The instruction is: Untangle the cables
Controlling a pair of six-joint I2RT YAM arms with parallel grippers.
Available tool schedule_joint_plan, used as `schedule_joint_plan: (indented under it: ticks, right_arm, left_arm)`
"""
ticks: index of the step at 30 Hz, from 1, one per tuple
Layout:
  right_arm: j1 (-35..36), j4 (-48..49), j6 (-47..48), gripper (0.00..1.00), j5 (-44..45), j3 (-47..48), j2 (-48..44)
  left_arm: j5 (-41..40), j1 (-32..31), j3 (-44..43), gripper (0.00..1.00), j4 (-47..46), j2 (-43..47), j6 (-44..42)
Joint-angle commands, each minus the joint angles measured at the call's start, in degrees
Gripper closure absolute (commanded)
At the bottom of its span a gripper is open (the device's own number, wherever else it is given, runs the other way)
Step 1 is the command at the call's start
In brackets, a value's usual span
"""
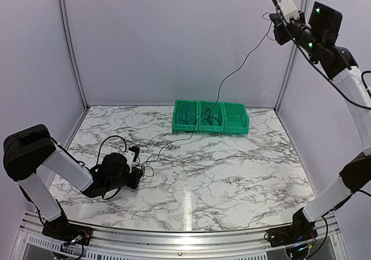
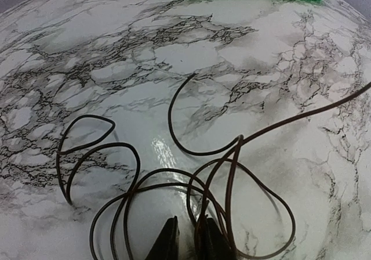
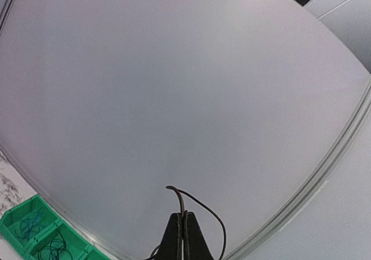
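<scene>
- Left gripper [image 2: 189, 220] is down low on the near-left part of the table [image 1: 232, 173]. Its jaws are almost together, with just a slim gap showing between them.
- A dark cable [image 2: 170, 116] lies in a bunch of loose loops right in front of it. One strand runs up along the inside of the right-hand finger [image 2: 210, 239]. Honestly can't tell if it's actually pinched or just brushing past, since the contact spot is cut off at the bottom of the wrist view.
- From that pile a strand heads off right and far, toward the green bins [image 1: 236, 127].
- The bins sit in a row of three at the far edge, about the middle of the table.
- From the top view, the cable crosses the middle bin and then climbs steeply through the air to the upper right.
- Right gripper [image 3: 184, 215] is way up high on the far right, near the wall. It's clamped tight on that cable, with a short bent loop poking out past the fingertips and the rest curling down to the right.
- More thin cables [image 3: 29, 225] are coiled in the bins. Bluish ones are in the left bin and black ones are in the middle one.
- I can't make out any in the right bin.
</scene>
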State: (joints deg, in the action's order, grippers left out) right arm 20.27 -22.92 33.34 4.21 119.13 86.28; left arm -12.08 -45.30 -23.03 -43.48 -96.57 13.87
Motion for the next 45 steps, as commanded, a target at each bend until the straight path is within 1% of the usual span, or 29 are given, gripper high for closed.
schedule_joint_plan:
  ticks: [1, 5, 8, 10, 11, 13, 14, 16, 18, 20, 22, 25, 28, 31, 32, 34, 42, 44, 45]
  right_arm:
    - [-0.50, -1.00, 0.27, 1.00, -1.36, -17.02, -5.33]
    - [-0.58, -1.10, -0.73, 1.00, -3.56, -36.56, -10.64]
    - [-0.58, -0.84, -0.64, 1.00, -8.33, -49.36, -12.89]
    - [-0.58, -1.10, -0.48, 1.00, -13.57, -54.66, -13.32]
    - [-0.58, -1.30, 0.17, 1.00, -17.73, -56.78, -13.10]
    - [-0.39, -2.01, 1.55, 1.00, -22.20, -59.26, -11.49]
    - [-0.11, -3.08, 2.44, 0.97, -23.62, -59.35, -9.35]
    - [1.22, -6.38, 3.91, 0.84, -23.80, -57.47, -5.58]
    - [3.74, -8.99, 4.89, 0.73, -23.47, -55.23, -2.78]
    - [7.92, -9.31, 6.12, 0.64, -22.42, -54.41, -1.33]
    - [13.46, -8.31, 7.29, 0.58, -20.54, -53.83, 0.31]
    - [18.34, -7.74, 7.63, 0.56, -19.63, -51.02, 5.01]
    - [20.50, -8.88, 5.50, 0.54, -23.68, -46.25, 10.86]
    - [21.72, -9.21, 2.52, 0.45, -29.12, -43.67, 14.60]
    - [22.22, -9.02, 1.91, 0.42, -30.23, -43.62, 15.57]
    - [23.27, -8.85, 1.12, 0.39, -30.50, -43.59, 16.81]
    - [24.06, -8.72, 0.04, 0.33, -33.87, -40.82, 21.49]
    - [24.03, -9.33, -0.49, 0.32, -35.62, -39.08, 23.01]
    - [24.10, -9.59, -0.92, 0.31, -36.64, -38.15, 23.84]
  left_arm:
    - [-1.69, 0.34, 1.37, 0.82, 4.99, 2.71, -0.96]
    - [-2.09, 0.36, 1.40, 0.83, 4.99, 5.21, -1.76]
    - [-1.19, 0.30, 1.20, 0.83, 4.99, 6.83, -2.81]
    - [-0.74, 0.30, 0.85, 0.83, 4.99, 7.25, -3.51]
    - [-0.61, 0.30, 0.61, 0.83, 4.99, 7.27, -3.62]
    - [-0.29, 0.36, 0.09, 0.82, 4.99, 7.12, -3.69]
    - [-0.15, 0.33, -0.13, 0.82, 4.99, 6.99, -3.71]
    - [0.29, 0.31, -0.49, 0.82, 4.99, 6.62, -3.55]
    - [0.98, 0.33, -0.53, 0.81, 4.99, 6.72, -3.21]
    - [1.41, 0.30, -0.48, 0.79, 4.99, 6.93, -2.87]
    - [1.58, 0.33, -0.44, 0.78, 4.99, 7.26, -2.48]
    - [1.62, 0.21, -0.44, 0.76, 4.91, 7.58, -2.12]
    - [1.68, 0.23, -0.53, 0.75, 4.90, 7.88, -1.73]
    - [2.01, 0.21, -0.38, 0.73, 4.93, 8.21, -1.33]
    - [2.09, 0.21, -0.36, 0.72, 4.97, 8.32, -1.28]
    - [2.08, 0.21, -0.42, 0.71, 4.90, 8.50, -1.13]
    - [2.73, 0.14, -1.48, 0.70, 4.97, 7.51, -0.97]
    - [3.09, 0.13, -1.58, 0.67, 4.96, 7.73, -0.71]
    - [3.26, 0.05, -1.58, 0.64, 4.98, 8.29, -0.69]
